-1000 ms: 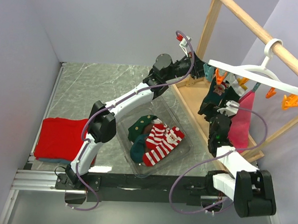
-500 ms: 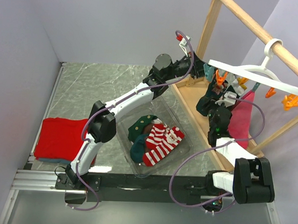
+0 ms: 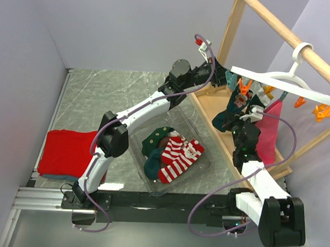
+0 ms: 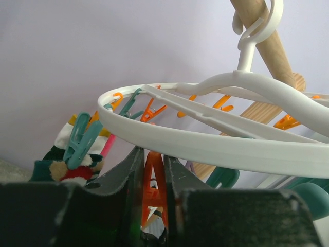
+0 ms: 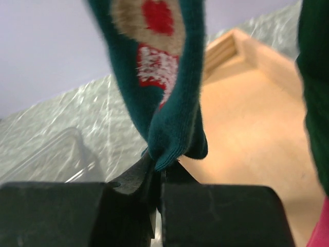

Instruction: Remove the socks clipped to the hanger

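One dark green sock hanging from the hanger is pinched at its tip by the closed right gripper, beside one pink sock, while the left gripper clamps one orange peg.

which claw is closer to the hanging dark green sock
Right. The right claw pinches the lower end of the dark green sock; the left claw is up at the hanger rim, around an orange peg.

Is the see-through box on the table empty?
No, a red-and-white striped sock and a green sock lie inside the clear box.
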### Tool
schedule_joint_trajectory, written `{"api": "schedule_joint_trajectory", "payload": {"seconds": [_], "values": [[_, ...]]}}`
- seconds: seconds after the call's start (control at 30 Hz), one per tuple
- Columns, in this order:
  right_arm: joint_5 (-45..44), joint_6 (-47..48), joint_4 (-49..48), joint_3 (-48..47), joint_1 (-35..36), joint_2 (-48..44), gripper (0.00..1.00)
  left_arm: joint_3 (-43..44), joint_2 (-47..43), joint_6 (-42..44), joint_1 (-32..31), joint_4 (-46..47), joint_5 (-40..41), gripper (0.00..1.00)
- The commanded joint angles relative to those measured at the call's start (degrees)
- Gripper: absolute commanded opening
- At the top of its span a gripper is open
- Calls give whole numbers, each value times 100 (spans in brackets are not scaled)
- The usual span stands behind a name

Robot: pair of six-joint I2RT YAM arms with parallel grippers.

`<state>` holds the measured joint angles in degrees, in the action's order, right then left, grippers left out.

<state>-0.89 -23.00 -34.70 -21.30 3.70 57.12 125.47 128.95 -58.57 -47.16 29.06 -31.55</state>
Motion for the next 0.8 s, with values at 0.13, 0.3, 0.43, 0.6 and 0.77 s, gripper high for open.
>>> {"api": "schedule_joint_trajectory", "payload": {"seconds": [0.13,0.3,0.43,0.6,0.77], "values": [[712,-450,1456,-331,-36,-843,0,-137,25,-137,22,126,-474,43],[984,-494,1843,-226,-37,-1264,0,-374,-10,-164,84,468,-633,60],[1222,-547,2133,-217,-37,-1511,0,-436,34,-173,180,583,-791,73],[1380,-574,2450,-252,-45,-1748,0,-488,131,-190,295,864,-949,71],[1512,-530,2670,-322,-36,-1880,0,-383,473,-541,470,1434,-967,53]]}}
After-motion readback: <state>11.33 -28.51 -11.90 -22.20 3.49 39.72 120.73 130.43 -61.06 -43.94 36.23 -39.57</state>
